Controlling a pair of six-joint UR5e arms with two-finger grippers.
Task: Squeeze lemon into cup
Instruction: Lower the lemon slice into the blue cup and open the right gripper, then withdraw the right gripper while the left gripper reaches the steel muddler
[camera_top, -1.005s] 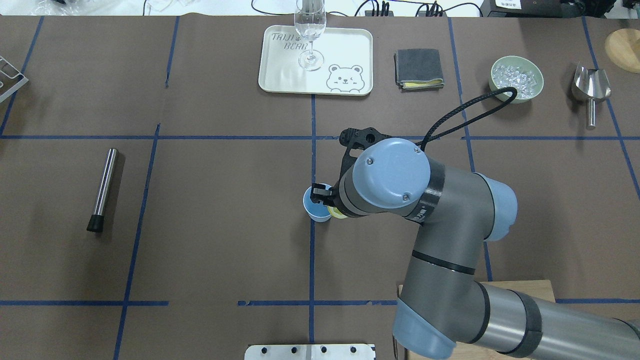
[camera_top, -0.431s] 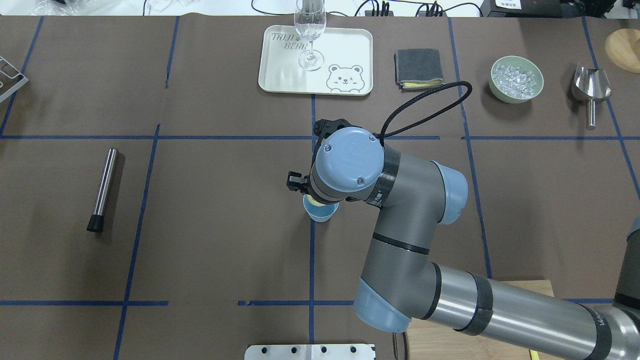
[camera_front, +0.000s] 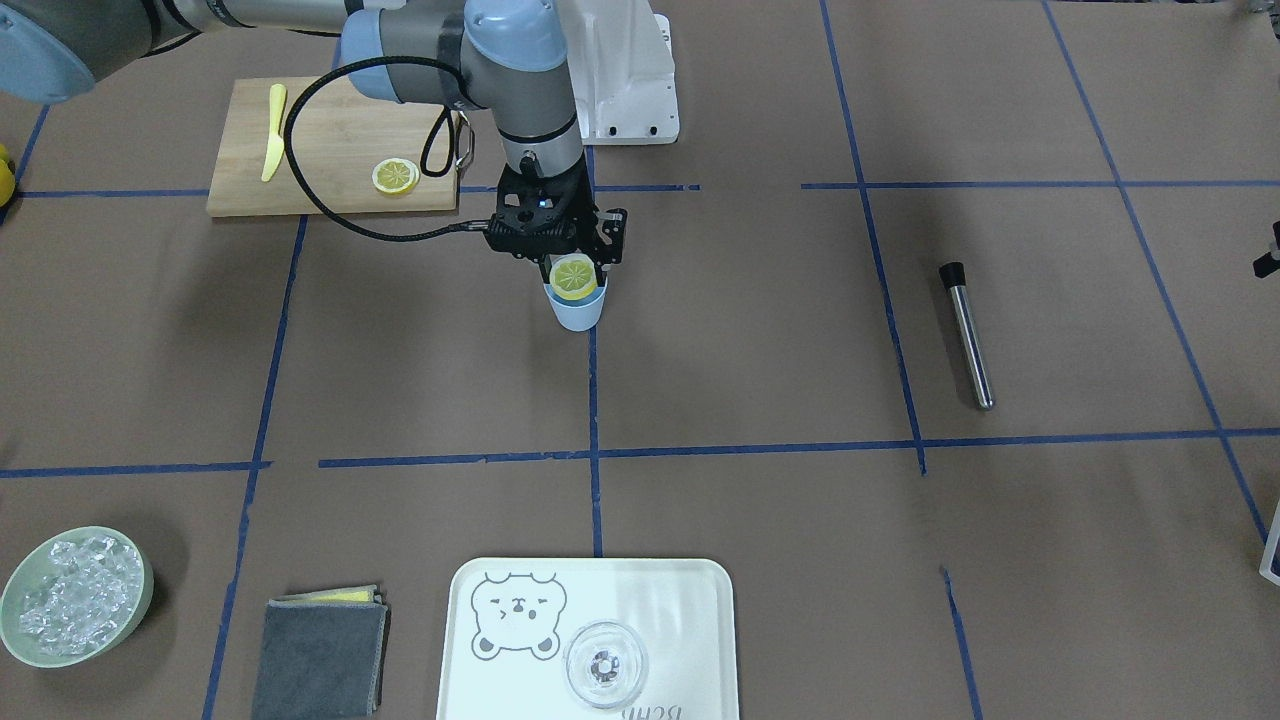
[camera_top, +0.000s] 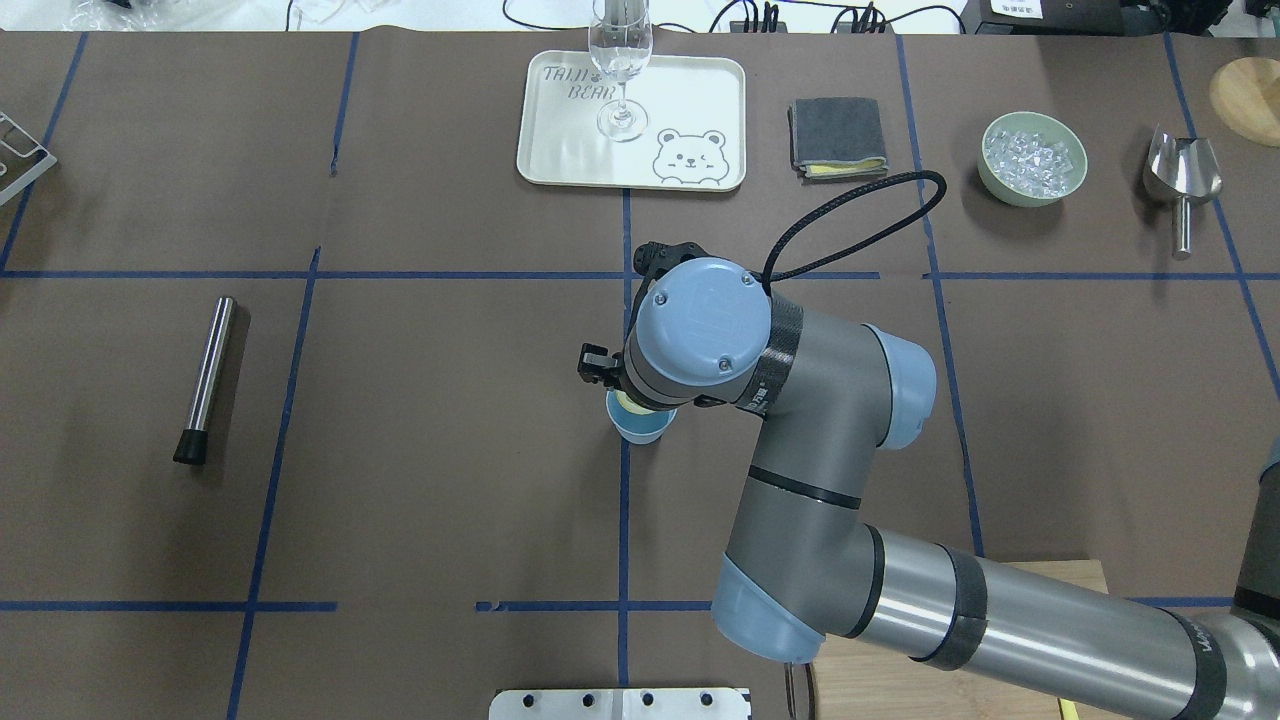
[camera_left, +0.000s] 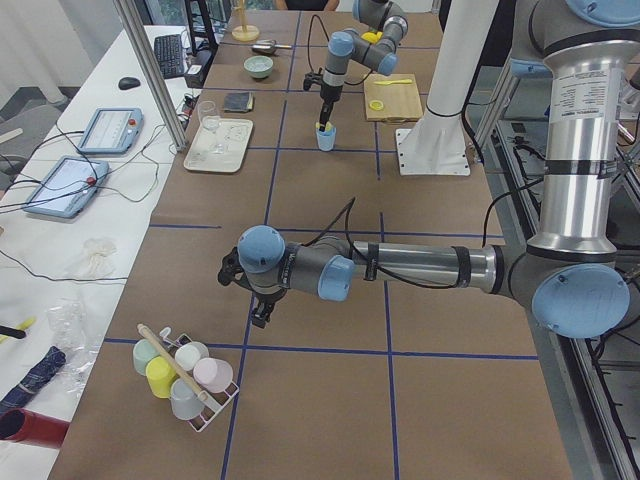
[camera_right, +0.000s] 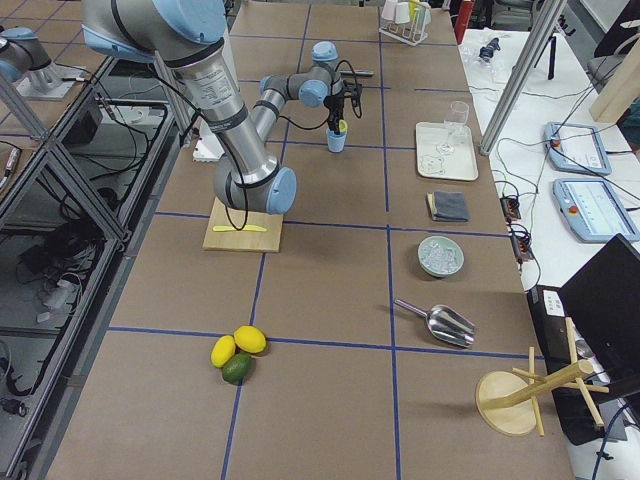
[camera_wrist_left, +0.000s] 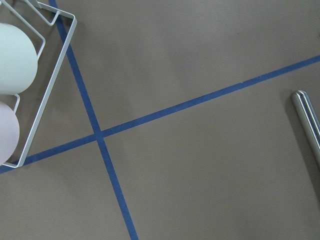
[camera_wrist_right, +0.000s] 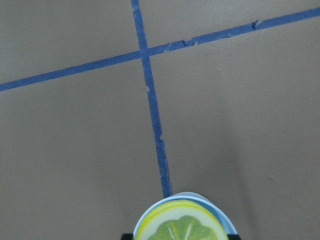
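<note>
Right gripper (camera_front: 575, 268) hangs straight down over the cup (camera_front: 579, 312) and pinches the lemon (camera_front: 574, 278) by its rim, one finger on each side. The slice stands on edge with its flat face toward the front camera and its lower edge dips into the cup's mouth. In the right wrist view the lemon (camera_wrist_right: 182, 227) covers most of the cup's rim (camera_wrist_right: 220, 220). The cup stands upright mid-table on a blue tape line.

Left gripper (camera_left: 260, 308) shows only in the left side view, well above bare table near the rack (camera_left: 190, 378) of cups. Its fingers are spread wide.

A second slice (camera_front: 395, 176) lies on the board (camera_front: 330, 198) with a yellow knife (camera_front: 271, 145) on the same board, well apart from the cup. A steel rod (camera_front: 967, 333) lies on the robot's left side. On the far edge are a tray (camera_front: 700, 610) holding a glass (camera_front: 605, 665), a grey cloth (camera_front: 320, 655) and an ice bowl (camera_front: 140, 585).
</note>
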